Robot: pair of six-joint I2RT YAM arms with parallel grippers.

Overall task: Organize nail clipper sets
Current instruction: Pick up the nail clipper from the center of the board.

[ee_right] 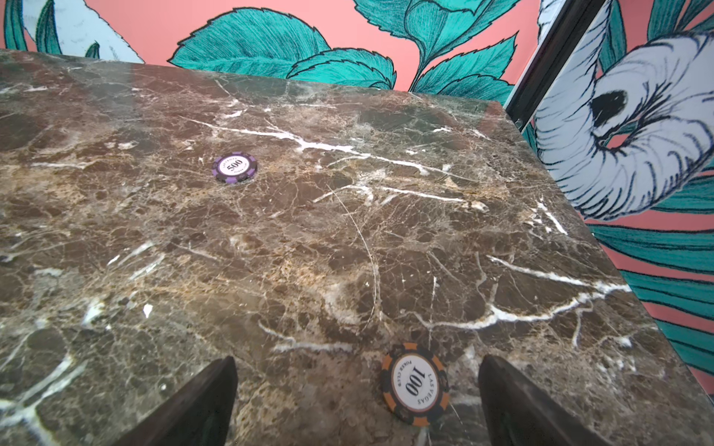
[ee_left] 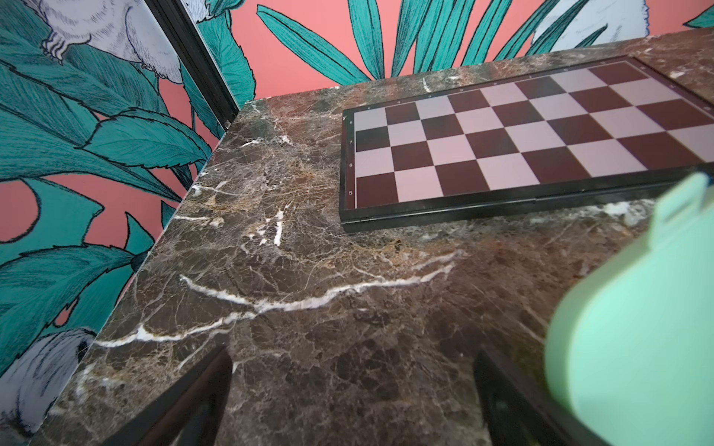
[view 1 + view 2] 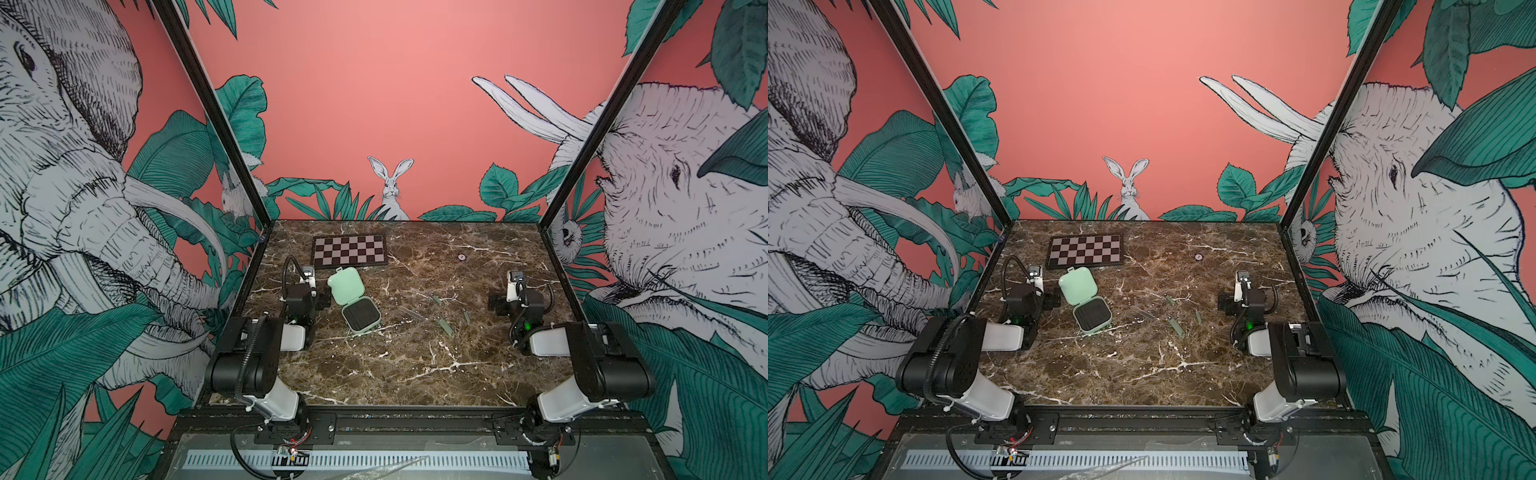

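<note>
Brown veined marble tabletop (image 3: 395, 374) — mint-green hinged plastic case (image 3: 347, 286) lying open beside left gripper (image 2: 353, 386), dark tray (image 3: 360, 312) up, seemingly awaiting slim pale-green grooming tools (image 3: 445, 327) scattered toward right gripper (image 1: 357, 382); both sets of jaws spread wide, empty — poised.

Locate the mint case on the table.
In both top views, the open case lies left of centre, in front of the checkerboard, tools to its right.
</note>
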